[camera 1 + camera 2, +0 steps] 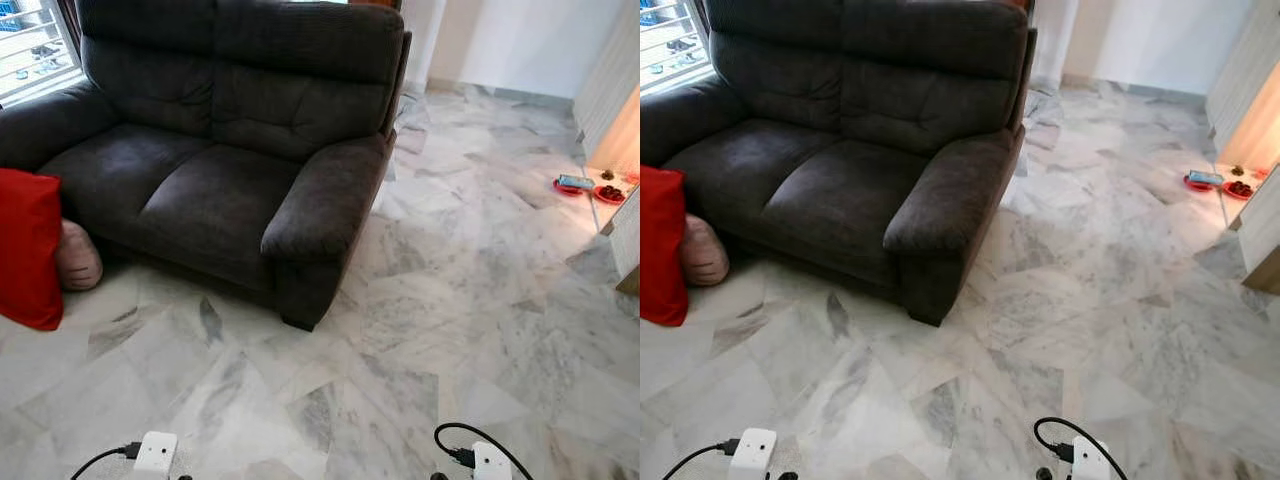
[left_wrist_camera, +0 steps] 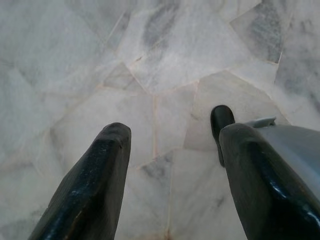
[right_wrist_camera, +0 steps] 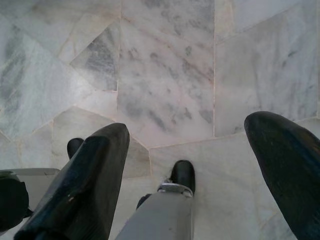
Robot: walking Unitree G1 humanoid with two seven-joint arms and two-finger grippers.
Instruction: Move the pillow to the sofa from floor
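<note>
Left tool (image 2: 170, 145), right tool (image 3: 200, 145) spread, empty, hanging | red pillow (image 1: 28, 250) on marble floor (image 1: 450, 330) beside sofa (image 1: 220, 150) | task unstarted

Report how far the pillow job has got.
Done: nothing yet; the sofa seat is bare. In hand: nothing; the left pincer and right pincer hang open over the marble floor. Left: the red pillow stands on the floor at the sofa's left end beside a pink cushion; approach, grasp, lift it on.
</note>
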